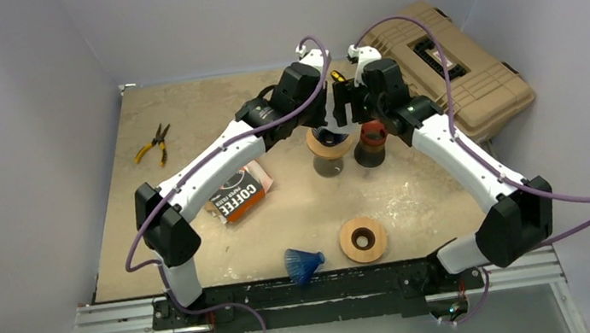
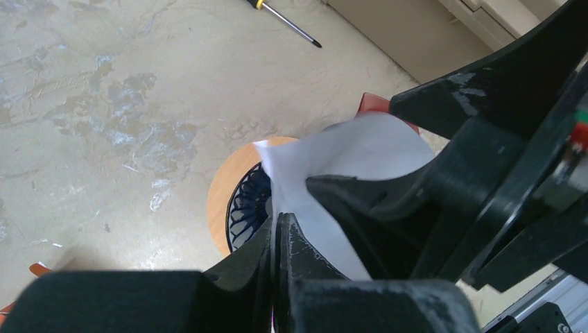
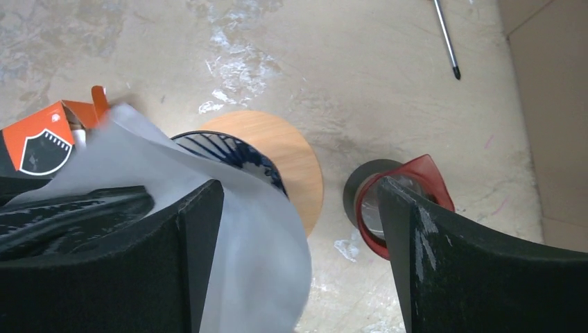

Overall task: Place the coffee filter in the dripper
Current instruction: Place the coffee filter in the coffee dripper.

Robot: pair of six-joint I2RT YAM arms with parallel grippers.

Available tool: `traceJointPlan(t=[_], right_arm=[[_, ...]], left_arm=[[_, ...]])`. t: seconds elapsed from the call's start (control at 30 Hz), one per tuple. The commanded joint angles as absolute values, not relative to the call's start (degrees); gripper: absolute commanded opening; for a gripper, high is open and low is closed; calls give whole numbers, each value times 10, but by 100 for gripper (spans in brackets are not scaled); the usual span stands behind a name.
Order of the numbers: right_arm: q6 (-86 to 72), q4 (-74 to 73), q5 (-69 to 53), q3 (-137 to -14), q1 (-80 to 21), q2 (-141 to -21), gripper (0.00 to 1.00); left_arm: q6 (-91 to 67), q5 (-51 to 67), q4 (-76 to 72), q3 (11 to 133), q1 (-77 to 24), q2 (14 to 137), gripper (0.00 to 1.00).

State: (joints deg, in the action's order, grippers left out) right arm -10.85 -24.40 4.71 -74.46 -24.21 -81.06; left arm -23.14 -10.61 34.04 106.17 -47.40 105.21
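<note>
Nearest: left gripper (image 2: 279,232), fingers pressed together on one edge of the coffee filter (image 2: 360,149) — white paper, partly opened, held up over the dripper (image 2: 246,201) and not yet seated in it.

Dripper: dark ribbed cone in a wooden collar (image 2: 223,187), sitting on a glass carafe towards the rear.

Opposite: right gripper (image 3: 299,191), jaws wide apart, clamping nothing. The filter drapes against one finger.

Adjacent: red-rimmed vessel (image 3: 405,198) just beside the dripper; screwdriver (image 3: 446,38) well apart.

Handling note, offered as judgement: bring the filter's folded point over the centre of the ribs and lower it straight. Part the left fingers only once the paper rests on the cone wall. The free right finger could press the paper open against the ribs — lightly, since paper creases easily and the collar may tip.
</note>
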Motion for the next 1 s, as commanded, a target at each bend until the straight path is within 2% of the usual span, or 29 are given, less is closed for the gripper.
traceJointPlan(t=[0.0, 0.27, 0.63, 0.73, 0.97], right_arm=[[-103, -246, 25, -751, -222, -799, 83], [-111, -239, -25, -729, -191, -802, 78], [-122, -224, -75, -706, -178, -792, 74], [-126, -220, -90, -707, -178, -788, 73], [-135, -217, -95, -716, -177, -777, 76]], left_arm=[[-241, -111, 326, 1060, -467, 1032, 0], [-279, -76, 311, 1020, -427, 1021, 0], [-271, -55, 311, 1020, -420, 1033, 0], [-271, -45, 308, 1020, -421, 1033, 8], [-275, -35, 308, 1013, -421, 1014, 35]])
